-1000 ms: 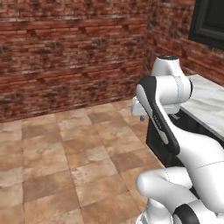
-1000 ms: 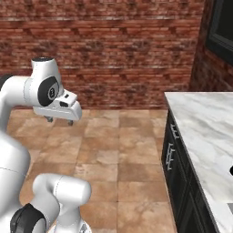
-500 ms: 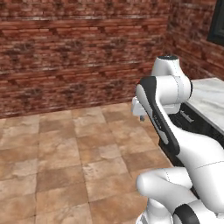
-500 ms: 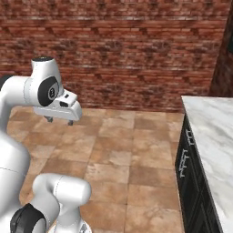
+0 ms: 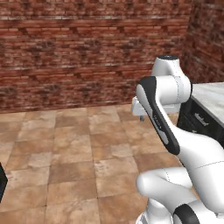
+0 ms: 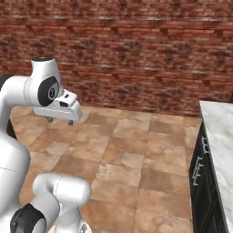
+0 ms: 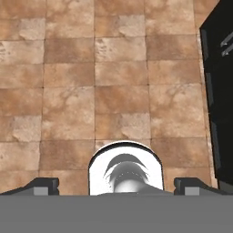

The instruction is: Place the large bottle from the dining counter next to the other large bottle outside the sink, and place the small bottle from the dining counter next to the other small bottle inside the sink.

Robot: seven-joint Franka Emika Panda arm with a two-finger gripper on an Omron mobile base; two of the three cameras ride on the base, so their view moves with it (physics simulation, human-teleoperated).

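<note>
Fingers (image 7: 116, 185) spread wide, nothing between them, pointing down at brown tile floor (image 7: 118, 91). Marble desk (image 6: 220, 136) over dark cabinets (image 6: 202, 182) sits at right edge of right base view; also mid-right edge in left base view. Brick wall (image 5: 87, 52) across the top. Bottles and sink: cannot tell where.

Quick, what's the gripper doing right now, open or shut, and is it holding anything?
Gripper: open, fingertips spread wide apart, nothing between them, above the tiled floor.
</note>
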